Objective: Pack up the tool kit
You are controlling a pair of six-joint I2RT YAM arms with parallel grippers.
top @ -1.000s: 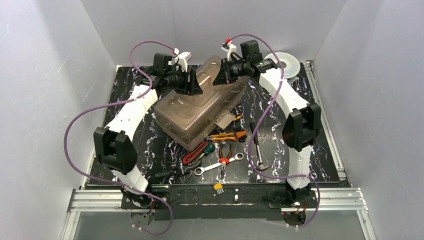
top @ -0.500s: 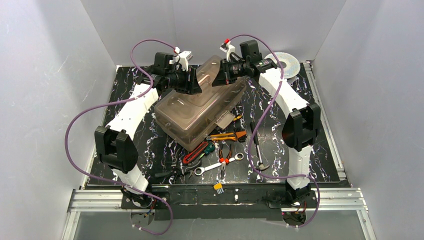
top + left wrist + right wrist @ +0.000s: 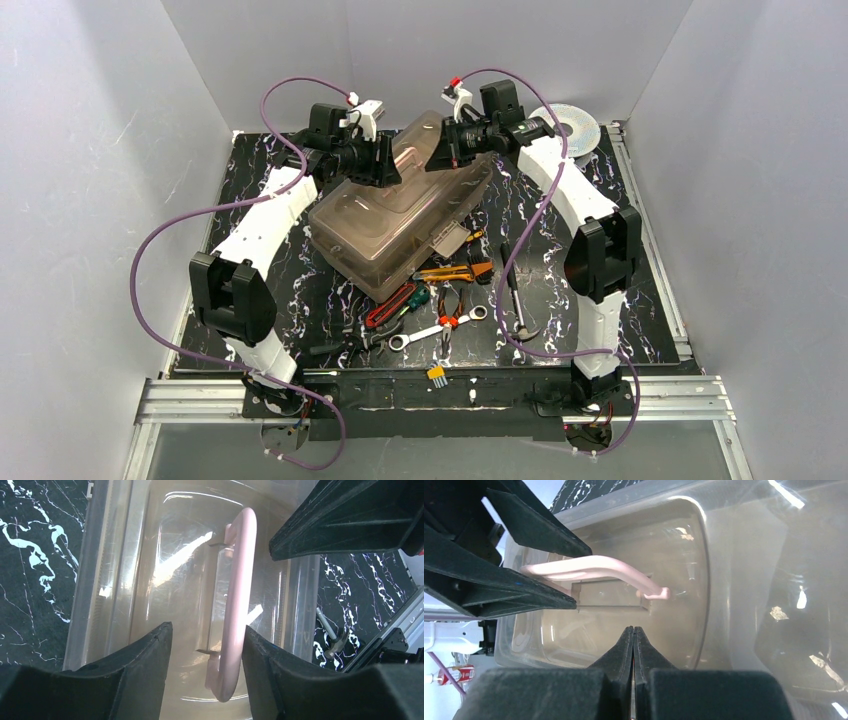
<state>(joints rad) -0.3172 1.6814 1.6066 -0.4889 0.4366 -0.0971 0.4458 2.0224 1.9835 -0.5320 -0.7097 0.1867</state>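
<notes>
The tan toolbox (image 3: 400, 215) stands at the table's middle back with its smoky lid (image 3: 165, 555) closed. Its pale pink handle (image 3: 239, 580) runs along the lid top. My left gripper (image 3: 206, 627) is open and straddles one end of the handle, which lies close to one finger. It also shows in the top view (image 3: 388, 165). My right gripper (image 3: 633, 628) is shut and empty just above the lid, facing the left gripper (image 3: 514, 555) from the other end of the handle (image 3: 599, 567). The knife (image 3: 455, 272), pliers (image 3: 390, 305), wrenches (image 3: 440, 330) and hammer (image 3: 517, 300) lie in front of the box.
A round silver wire spool (image 3: 572, 125) sits at the back right corner. A green-handled screwdriver (image 3: 420, 296) and a small yellow part (image 3: 436, 376) lie among the tools near the front edge. White walls close in the table on three sides.
My left gripper has shifted slightly back and left over the lid. The right arm and the toolbox have not moved.
</notes>
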